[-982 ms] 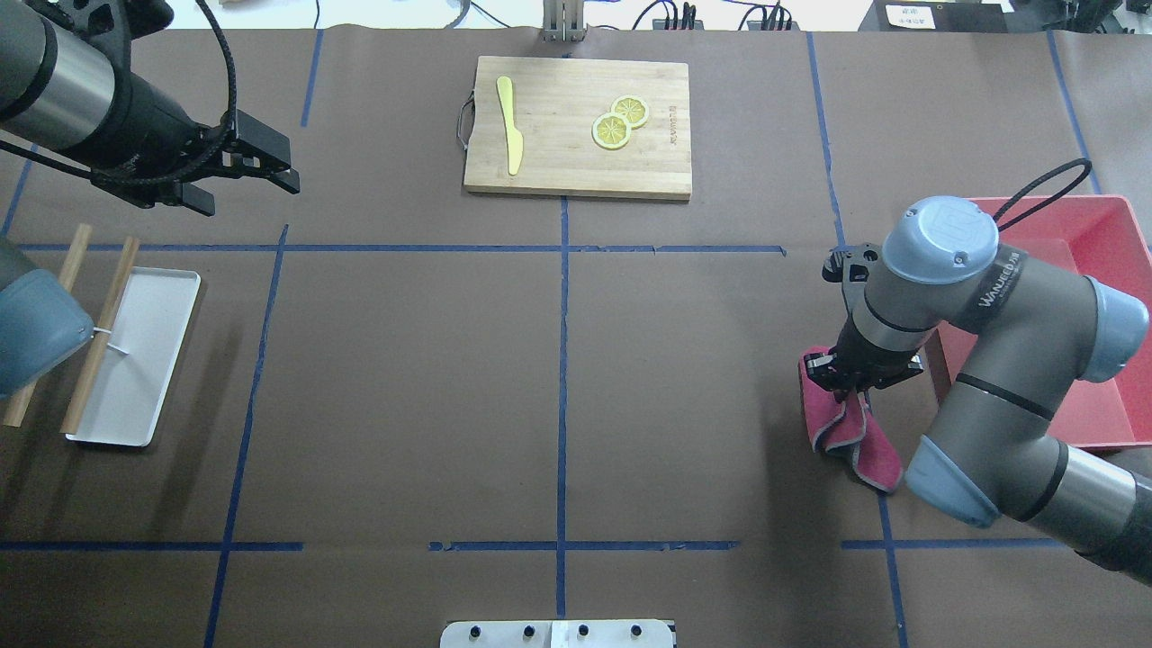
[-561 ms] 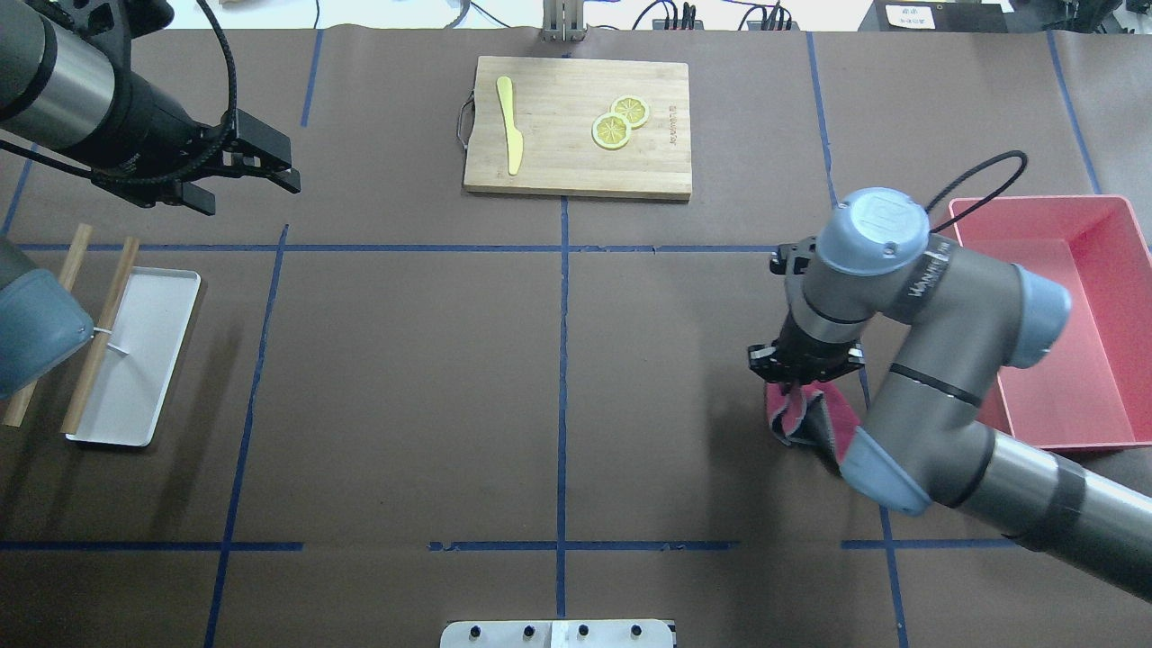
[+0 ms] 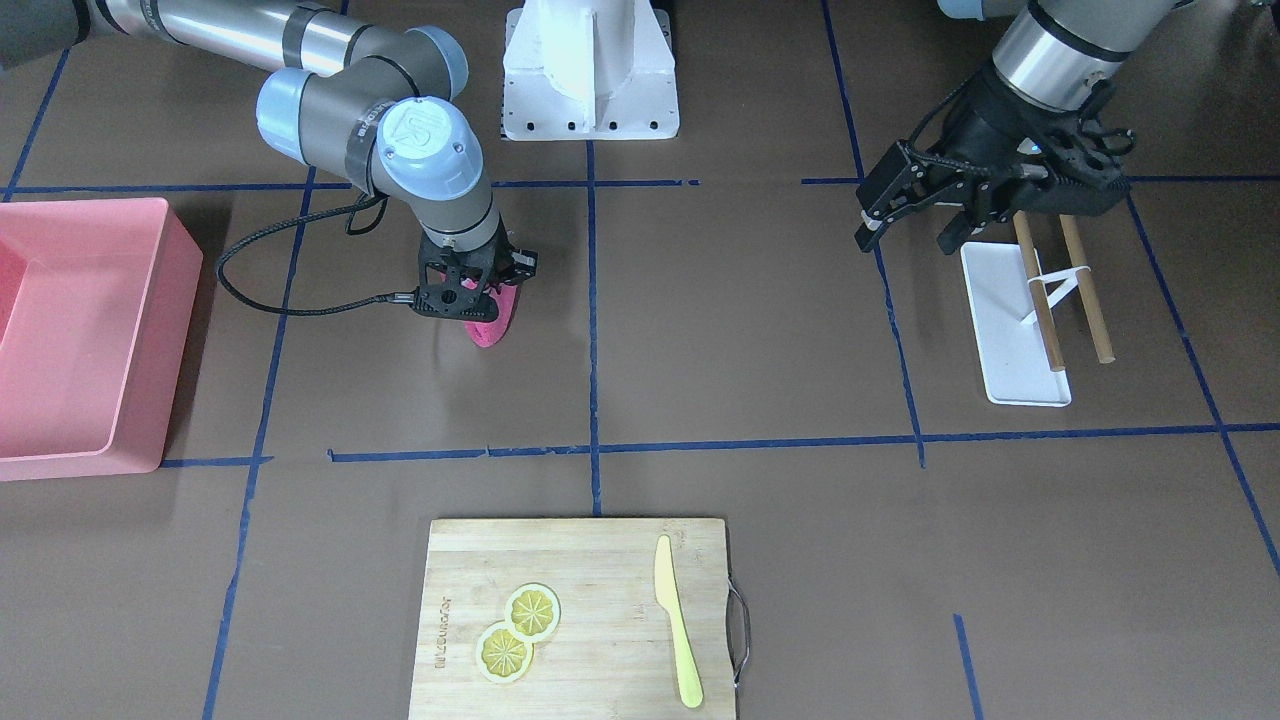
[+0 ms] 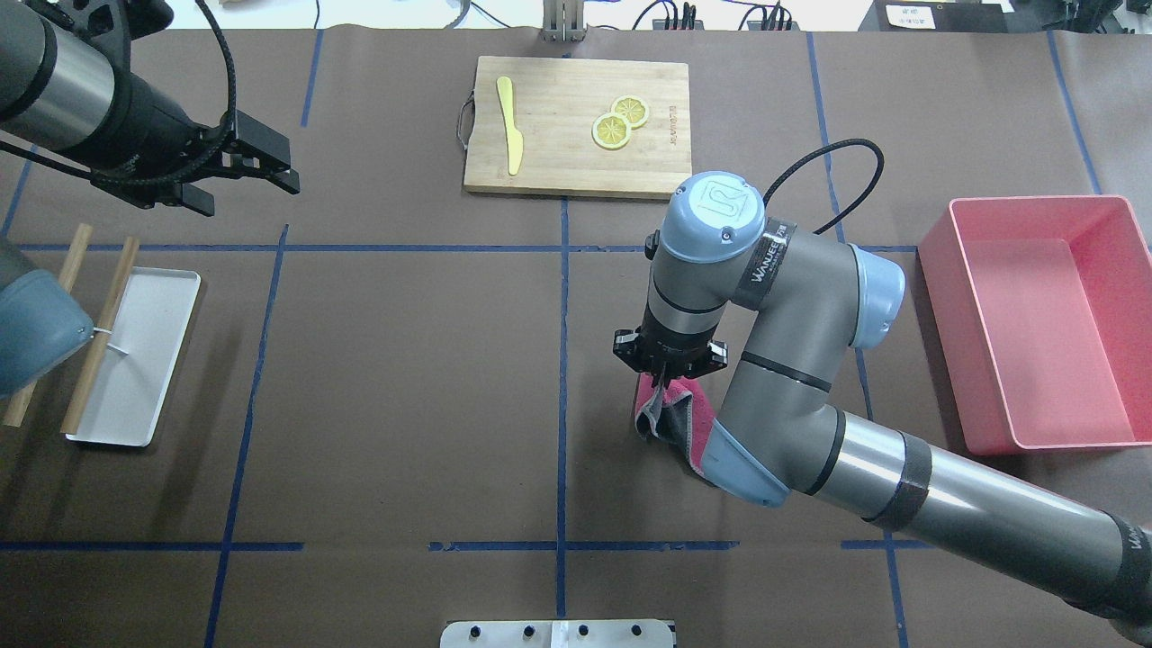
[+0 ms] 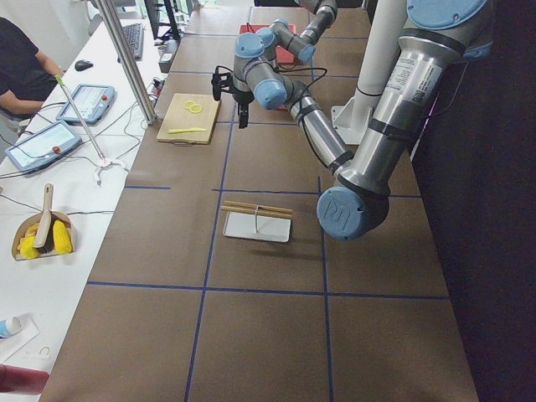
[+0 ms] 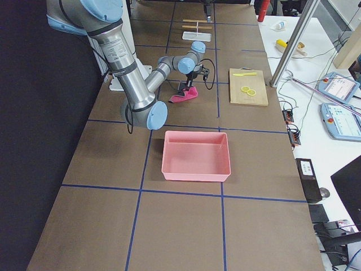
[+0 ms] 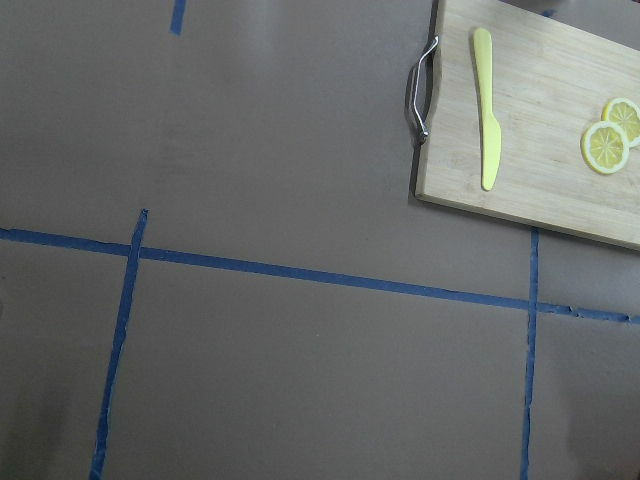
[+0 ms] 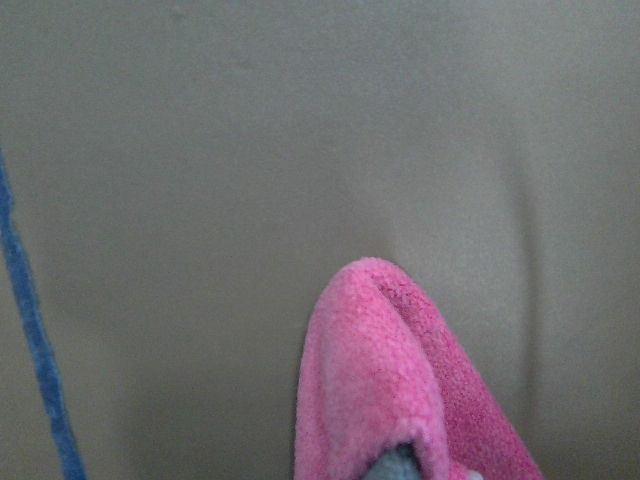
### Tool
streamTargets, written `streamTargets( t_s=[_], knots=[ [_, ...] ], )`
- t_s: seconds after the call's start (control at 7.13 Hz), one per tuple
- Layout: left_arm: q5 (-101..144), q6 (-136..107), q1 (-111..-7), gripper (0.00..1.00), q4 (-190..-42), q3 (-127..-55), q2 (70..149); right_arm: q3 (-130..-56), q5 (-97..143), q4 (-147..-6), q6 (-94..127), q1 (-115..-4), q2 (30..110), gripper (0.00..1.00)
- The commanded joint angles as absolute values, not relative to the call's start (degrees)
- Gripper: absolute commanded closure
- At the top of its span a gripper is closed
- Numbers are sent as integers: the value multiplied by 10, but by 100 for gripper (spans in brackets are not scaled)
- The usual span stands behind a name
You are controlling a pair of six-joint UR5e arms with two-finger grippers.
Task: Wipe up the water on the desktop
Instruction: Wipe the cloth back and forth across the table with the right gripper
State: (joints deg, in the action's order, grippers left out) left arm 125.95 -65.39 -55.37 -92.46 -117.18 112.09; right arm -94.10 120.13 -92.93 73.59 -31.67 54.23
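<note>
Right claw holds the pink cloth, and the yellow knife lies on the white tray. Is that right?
No. The right claw does hold the pink cloth, but the yellow knife lies on the bamboo cutting board, not the white tray, as the overhead view shows.

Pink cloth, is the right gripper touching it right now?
Touching. In the overhead view the right gripper is pinched shut on the top fold of the pink cloth, which bunches up between its fingers.

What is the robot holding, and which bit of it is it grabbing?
The right gripper pinches a fluffy pink cloth by its bunched-up top fold; the rest droops below. The left gripper is open and holds nothing.
</note>
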Motion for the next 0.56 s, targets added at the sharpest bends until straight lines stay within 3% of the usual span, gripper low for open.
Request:
streamTargets(
  t_s=[0.0, 0.28, 0.42],
  knots=[
    [1259, -654, -554, 0, -925, -1172, 1121, -1003, 1208, -932, 730, -329, 605, 99],
    [1259, -654, -554, 0, -925, -1172, 1121, -1106, 1237, -961, 656, -403, 689, 99],
    [1259, -654, -554, 0, -925, -1172, 1117, -1140, 1265, -1001, 621, -457, 692, 99]
  ],
)
